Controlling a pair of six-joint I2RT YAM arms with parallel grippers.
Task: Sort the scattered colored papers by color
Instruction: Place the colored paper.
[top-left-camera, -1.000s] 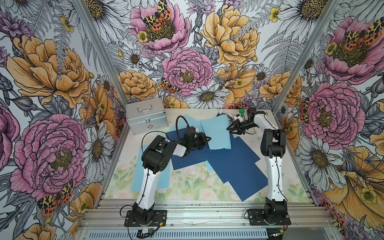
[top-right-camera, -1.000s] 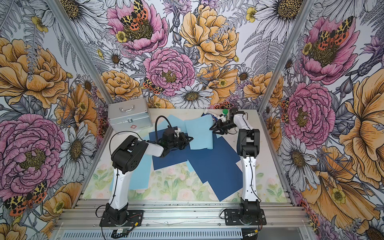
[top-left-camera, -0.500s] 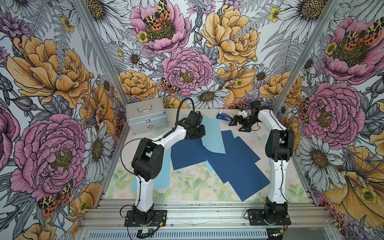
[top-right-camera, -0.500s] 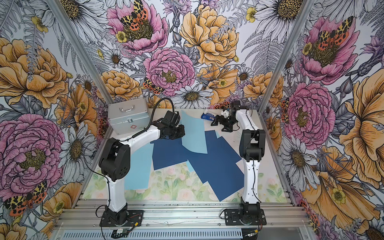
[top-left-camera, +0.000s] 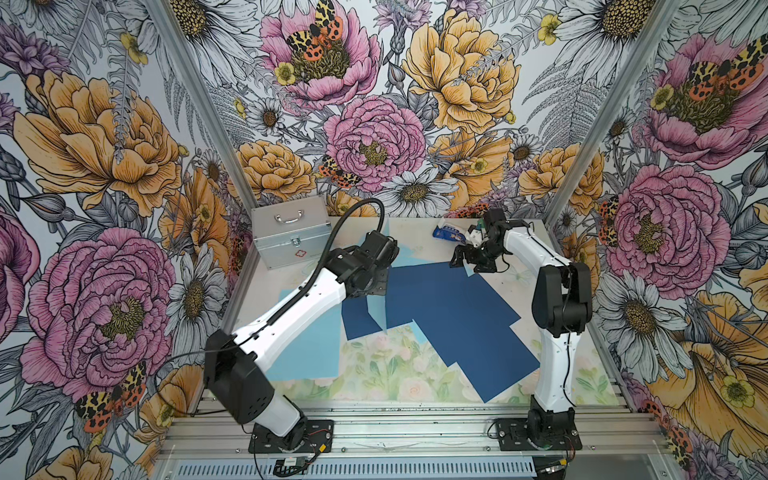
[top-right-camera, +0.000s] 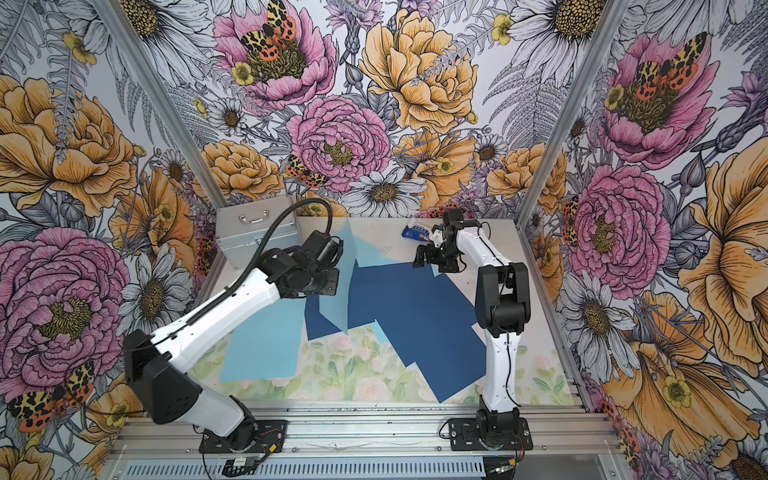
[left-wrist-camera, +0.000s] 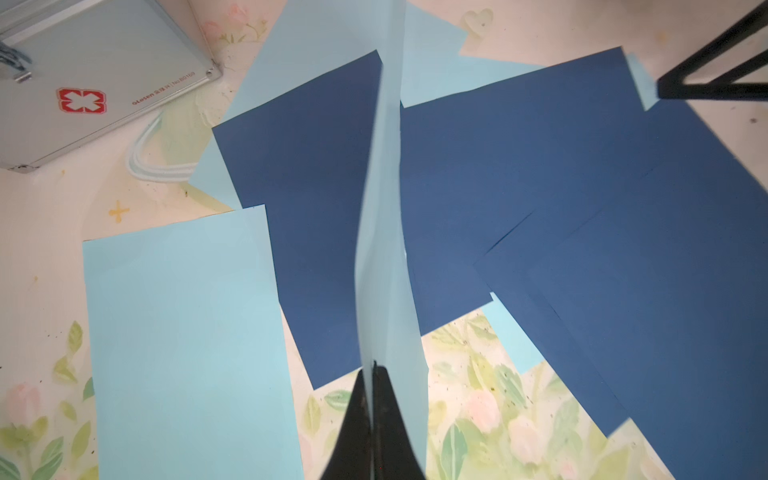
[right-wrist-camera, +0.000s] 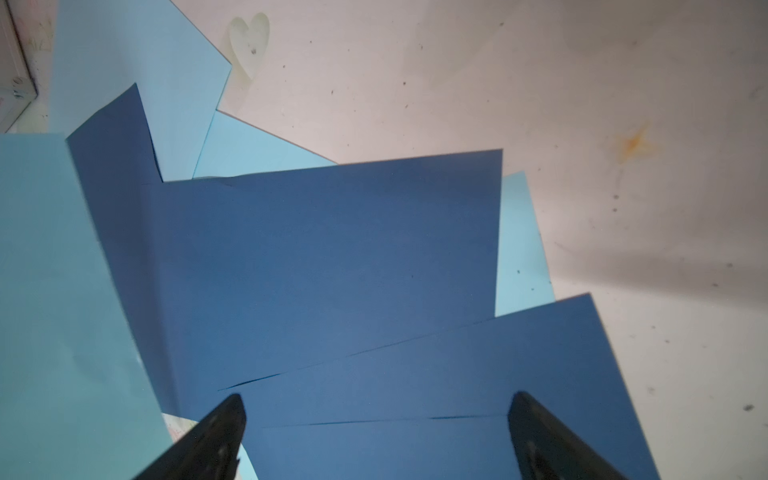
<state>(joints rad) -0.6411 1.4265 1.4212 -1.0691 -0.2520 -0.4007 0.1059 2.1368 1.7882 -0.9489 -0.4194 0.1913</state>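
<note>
Four navy sheets (top-left-camera: 440, 307), or so, are seen overlapped at mid-table; an exact count cannot be told. At least three light sheets lie flat: one (top-left-camera: 303, 349) near the left edge, the others part-buried. Another light sheet (left-wrist-camera: 384, 232) is pinched in the left gripper (left-wrist-camera: 372, 370), apparently bound for that left one. The right gripper (right-wrist-camera: 376, 405) is spread, empty.

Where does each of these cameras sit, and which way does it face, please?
Top views: high at the front, looking down and back at the table; both arms show whole.
Left wrist: behind the left pincer, shut on a light blue sheet; below lie navy sheets and the silver case.
Right wrist: behind the open right pincer, over the navy sheets.
Shared: both wrist views show the navy sheets.
</note>
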